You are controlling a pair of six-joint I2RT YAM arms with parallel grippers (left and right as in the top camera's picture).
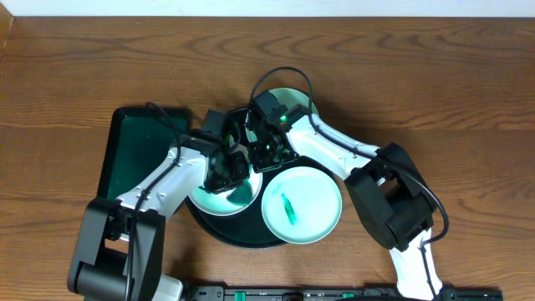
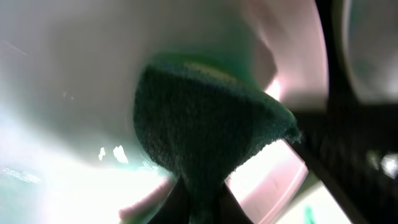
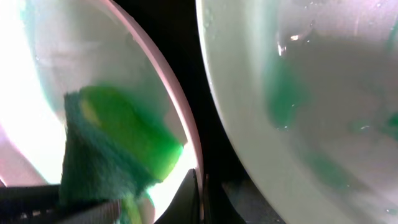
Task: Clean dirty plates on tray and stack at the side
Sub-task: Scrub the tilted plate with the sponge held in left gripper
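Overhead shows me a dark wood-grain table (image 1: 435,67). A pale strip (image 1: 267,7) along its far edge is all I get of the room. The round black tray (image 1: 238,232) sits mid-table, and both arms reach in over it from the near side. A smaller dark-green rectangular tray (image 1: 125,159) lies outboard of the left arm.

The left gripper (image 2: 199,205) is clamped on a sponge (image 2: 205,137), dark scouring face towards the camera. The white plate (image 2: 74,74) lies directly beneath it on the tray. Glare washes out much of that plate's surface.

The right gripper (image 3: 200,193) sits just beside the left one, at the white plate's pinkish rim. The fingers are shut with the rim running towards them, but I cannot tell whether they pinch that rim. The arms hide this spot from above.

Nearer than the right gripper, a mint-green plate (image 1: 313,196) carries a teal smear (image 1: 288,209) and overhangs the tray's edge. Beyond the gripper lies a second mint-green plate (image 1: 292,99), half hidden by the wrist. The right wrist view also shows a green-tinged plate (image 3: 323,93) cropped at the frame. I cannot tell which one it is.
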